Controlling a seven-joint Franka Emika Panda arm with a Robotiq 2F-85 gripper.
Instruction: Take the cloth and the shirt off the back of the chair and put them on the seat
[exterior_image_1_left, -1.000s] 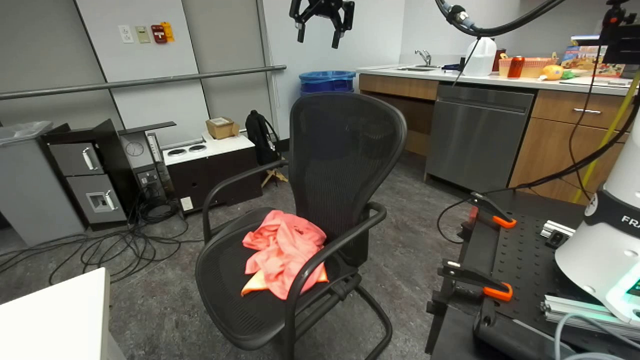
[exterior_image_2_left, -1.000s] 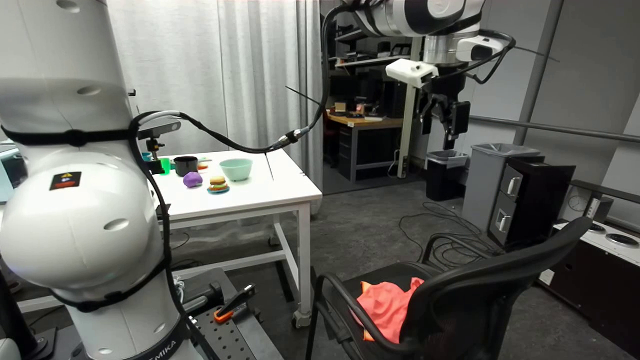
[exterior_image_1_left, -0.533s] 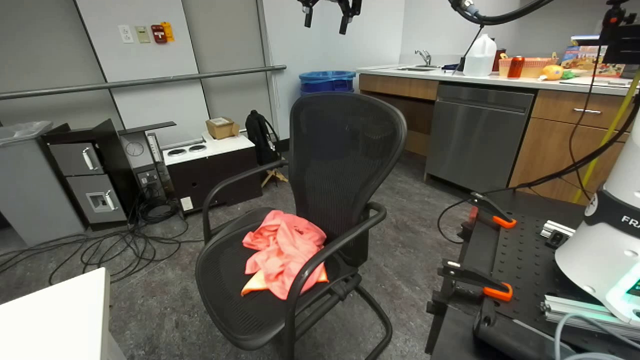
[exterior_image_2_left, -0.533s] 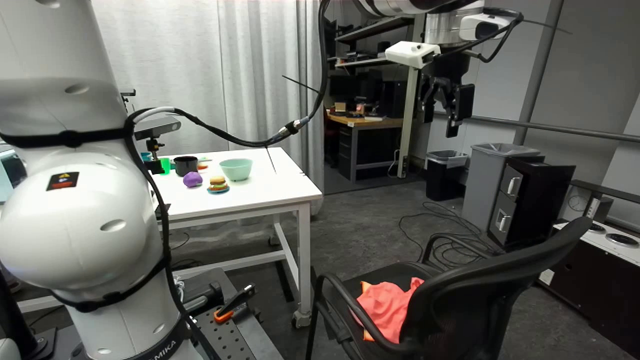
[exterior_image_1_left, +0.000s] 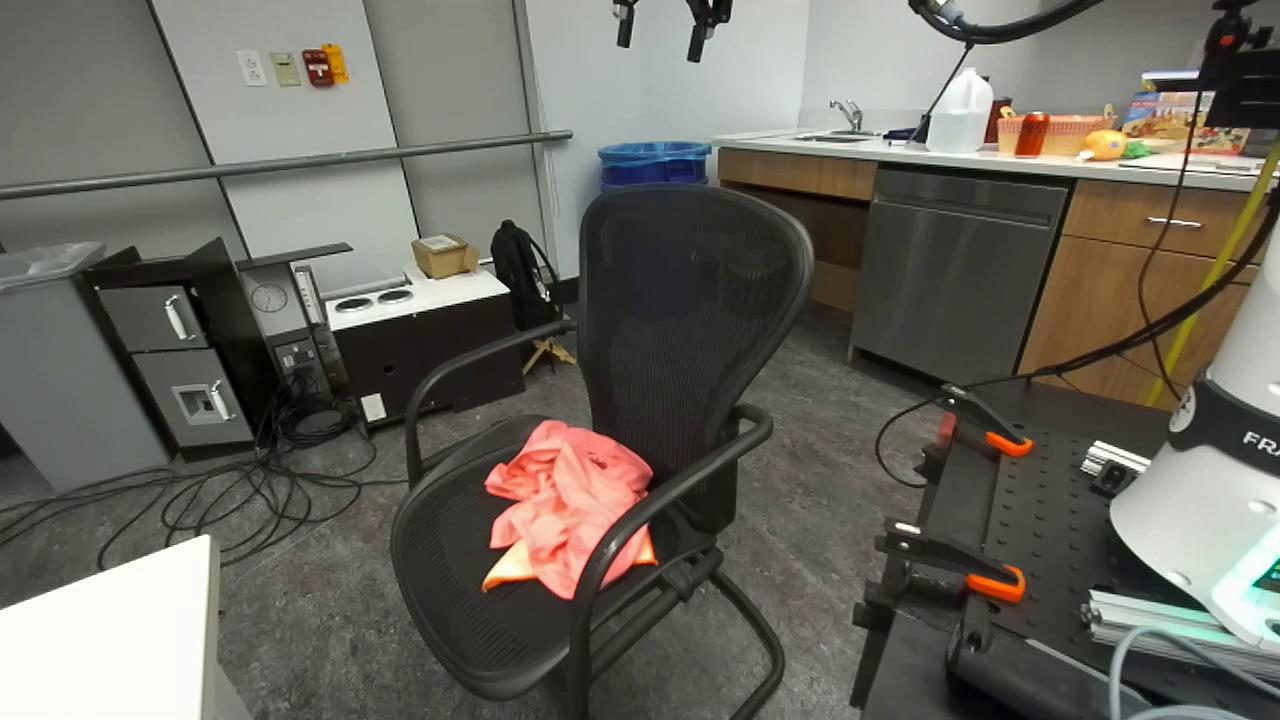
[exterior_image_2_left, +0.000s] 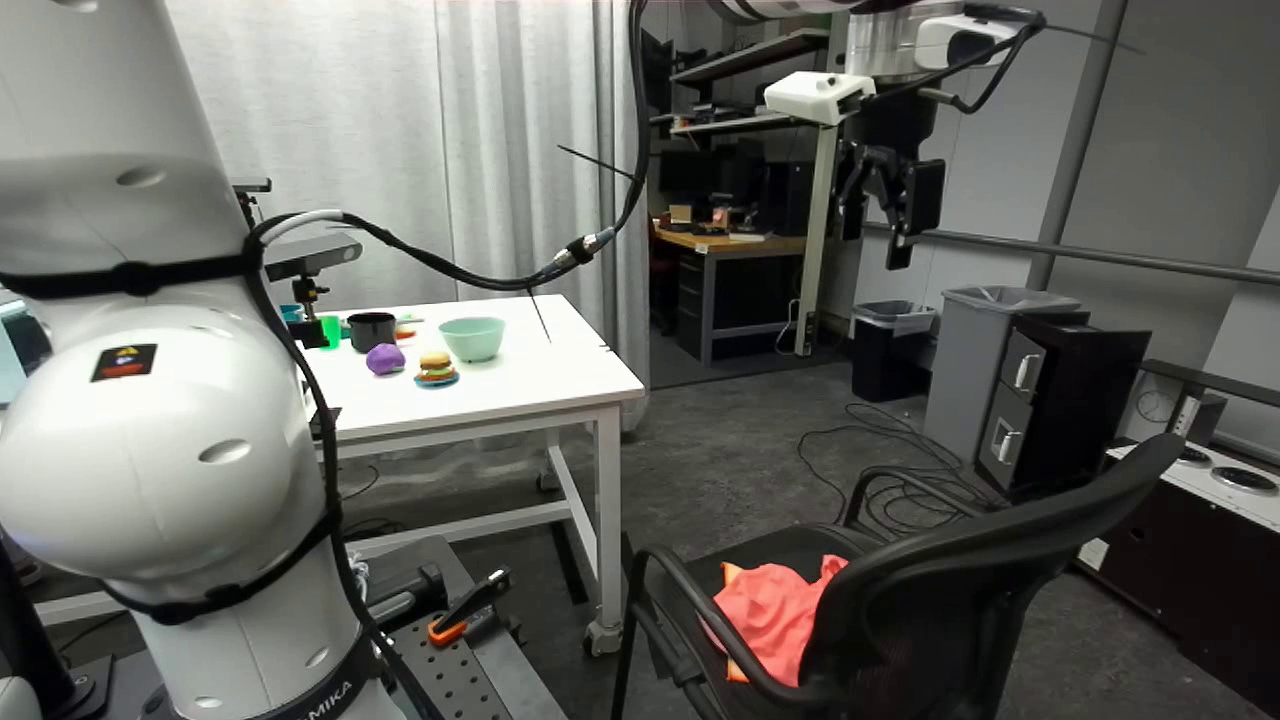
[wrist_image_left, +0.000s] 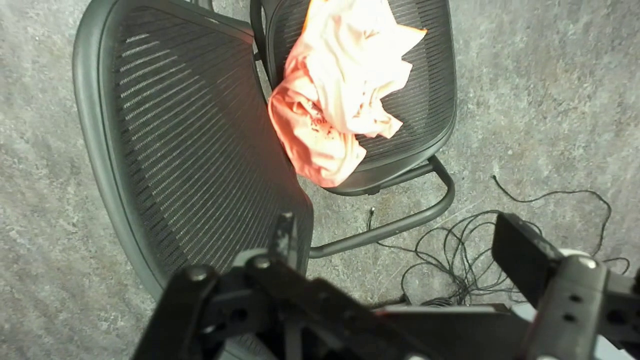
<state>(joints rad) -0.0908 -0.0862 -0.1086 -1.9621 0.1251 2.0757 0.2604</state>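
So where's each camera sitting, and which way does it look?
An exterior view: roughly in front of the black mesh armchair, looking down at it, wooden kitchen counter beyond; the robot's white base and black gripper partly show.
An exterior view: near the robot's white arm, looking past it to a white table and, from behind, the armchair; arm and gripper show.
Wrist view: on the silver wrist, looking down at the armchair; spread black fingers show.
Both exterior views share the armchair, gripper and crumpled pink fabric.

We see the pink shirt (wrist_image_left: 341, 87) crumpled on the seat (wrist_image_left: 431, 87), right of the backrest (wrist_image_left: 205, 135); nearer, our gripper (wrist_image_left: 395, 225) stands spread wide.
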